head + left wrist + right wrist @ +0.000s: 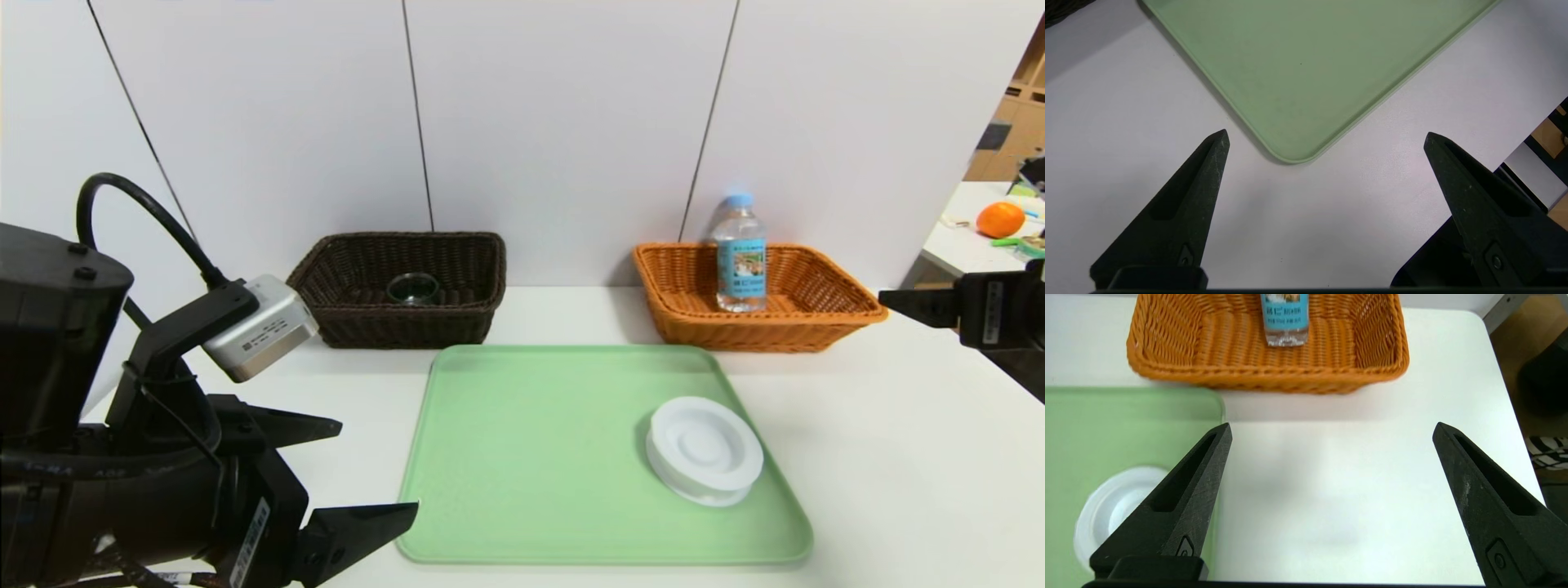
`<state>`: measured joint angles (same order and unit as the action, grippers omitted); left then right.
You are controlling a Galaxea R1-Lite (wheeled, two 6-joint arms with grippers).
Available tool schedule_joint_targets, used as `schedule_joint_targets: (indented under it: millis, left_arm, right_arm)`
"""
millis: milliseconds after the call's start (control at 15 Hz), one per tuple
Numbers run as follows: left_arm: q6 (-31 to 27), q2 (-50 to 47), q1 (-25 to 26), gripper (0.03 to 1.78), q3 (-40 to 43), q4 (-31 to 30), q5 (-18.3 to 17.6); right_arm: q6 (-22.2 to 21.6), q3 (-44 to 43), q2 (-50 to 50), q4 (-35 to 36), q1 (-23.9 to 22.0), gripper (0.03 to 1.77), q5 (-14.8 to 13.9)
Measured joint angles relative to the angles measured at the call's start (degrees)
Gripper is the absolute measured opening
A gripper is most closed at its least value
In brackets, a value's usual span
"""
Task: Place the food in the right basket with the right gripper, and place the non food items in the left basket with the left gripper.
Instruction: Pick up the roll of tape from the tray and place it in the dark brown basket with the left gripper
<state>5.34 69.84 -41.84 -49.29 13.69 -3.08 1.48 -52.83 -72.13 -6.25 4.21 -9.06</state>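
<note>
Water bottle stands upright in the orange basket, its cap cut off in the right wrist view. Ahead of the left gripper, fingers spread wide and empty, lies the green tray bearing the white lid. Glass cup sits half-hidden in the dark basket. Right gripper, spread open, is mostly out of the head view.

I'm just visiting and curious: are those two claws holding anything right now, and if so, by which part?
Nothing is held. The left gripper and the right gripper are both open, with only bare table between their fingers.
</note>
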Motion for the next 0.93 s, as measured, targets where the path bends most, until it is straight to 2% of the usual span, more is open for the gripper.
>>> schedule_joint_targets:
  millis: [267,533,667,800,933]
  left_arm:
    - [0.2,-0.7,0.0,1.69,1.7,0.0,0.0]
    - [0.2,-1.0,0.0,1.69,2.1,-0.2,0.0]
    - [-0.1,0.3,-0.1,1.69,1.5,-3.0,0.0]
    - [-0.5,3.7,-0.6,1.69,0.3,-8.3,-0.2]
    - [-0.7,8.3,-2.9,1.69,-3.4,-11.8,-0.2]
  right_arm:
    - [-0.1,2.1,5.8,-7.5,0.2,1.69,1.6]
    - [-0.1,4.7,8.9,-8.1,0.1,1.69,2.7]
    - [-0.1,6.5,9.9,-8.0,0.1,1.69,2.7]
    - [0.0,7.9,10.4,-7.9,0.2,1.69,3.1]
    - [0.0,8.7,10.6,-8.1,0.2,1.69,3.3]
